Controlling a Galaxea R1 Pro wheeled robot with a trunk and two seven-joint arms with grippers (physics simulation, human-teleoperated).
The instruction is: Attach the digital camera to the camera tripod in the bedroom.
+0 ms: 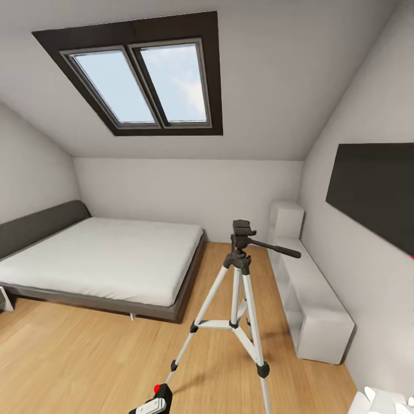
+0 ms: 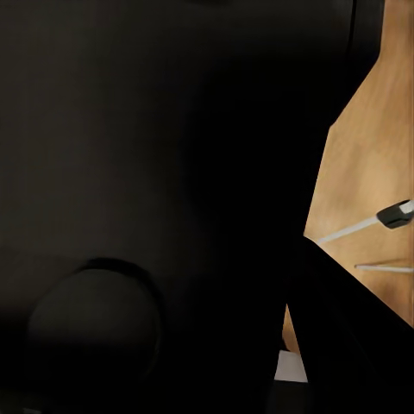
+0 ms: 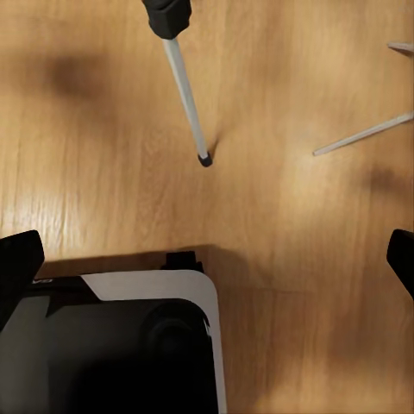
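Note:
The camera tripod (image 1: 241,287) stands on the wood floor in the middle of the bedroom, silver legs spread, black head (image 1: 242,230) bare, pan handle pointing right. At the bottom edge of the head view the digital camera (image 1: 160,395), black with a red button, sits in my left gripper (image 1: 150,407), which is shut on it, low and left of the tripod. The camera's dark body (image 2: 155,190) sits close in front of the left wrist view. My right gripper (image 3: 207,259) is open over the floor near a tripod leg (image 3: 185,86), its fingers wide apart with nothing between them.
A low dark-framed bed (image 1: 103,259) with a white mattress fills the left. A white bench and shelf unit (image 1: 310,293) run along the right wall under a dark panel (image 1: 374,190). A skylight (image 1: 144,80) is in the sloped ceiling. Bare wood floor (image 1: 86,362) lies around the tripod.

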